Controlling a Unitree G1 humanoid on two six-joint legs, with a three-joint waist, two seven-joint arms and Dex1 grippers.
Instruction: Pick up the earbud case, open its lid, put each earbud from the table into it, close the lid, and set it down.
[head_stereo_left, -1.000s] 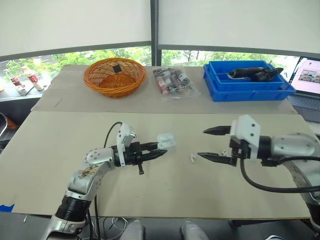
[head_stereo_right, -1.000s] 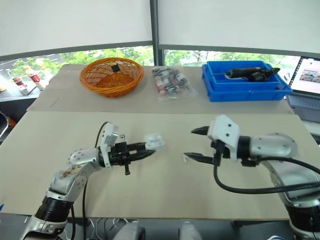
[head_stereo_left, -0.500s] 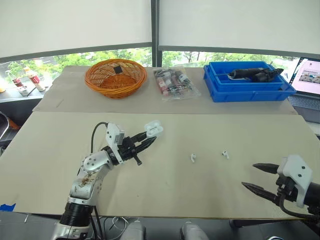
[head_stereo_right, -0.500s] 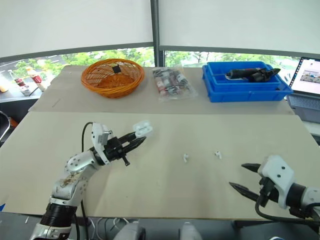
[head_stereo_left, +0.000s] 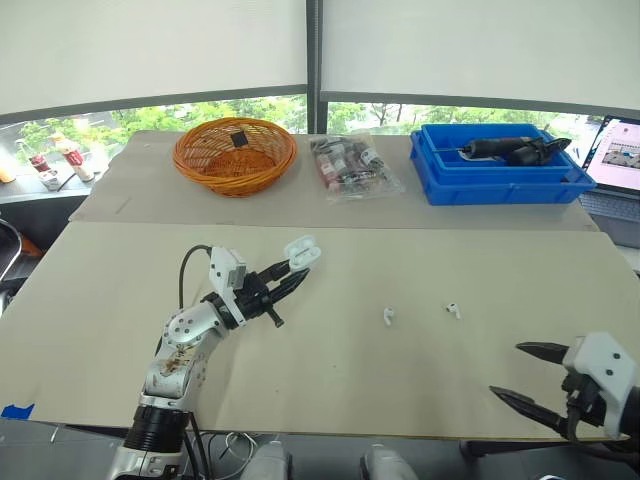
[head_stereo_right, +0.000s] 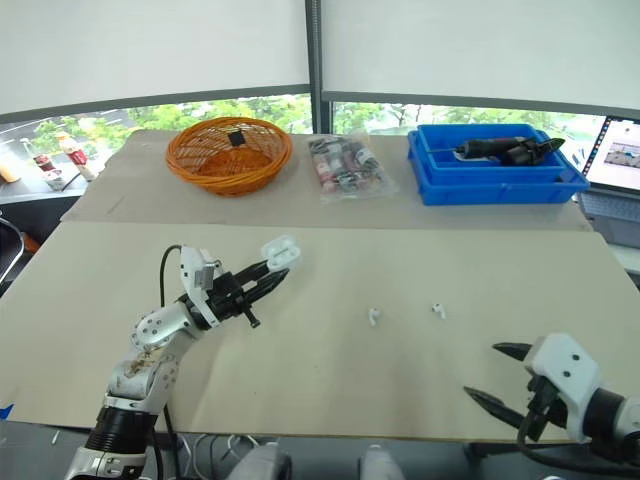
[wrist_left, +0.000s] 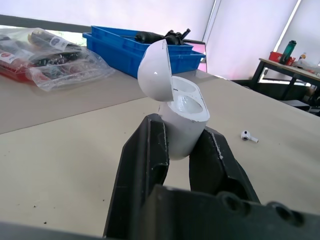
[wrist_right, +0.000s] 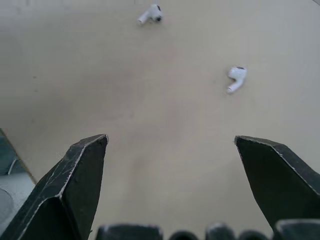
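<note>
The right gripper (head_stereo_left: 505, 369) has pulled right back from the middle to the near right edge, and there it sits, fingers spread wide, tips pointing left, holding nothing. The left gripper (head_stereo_left: 296, 272) has drawn back to the left too. Its elbow is bent and its forearm is angled up toward the far right. It is clamping the white earbud case (head_stereo_left: 302, 251) above the table (head_stereo_left: 480, 260), lid flipped open. The left earbud (head_stereo_left: 387, 316) and right earbud (head_stereo_left: 453, 310) lie right of centre, well apart from both claws. Labels in the plastic bag (head_stereo_left: 350, 166) at the far side are too small to read.
</note>
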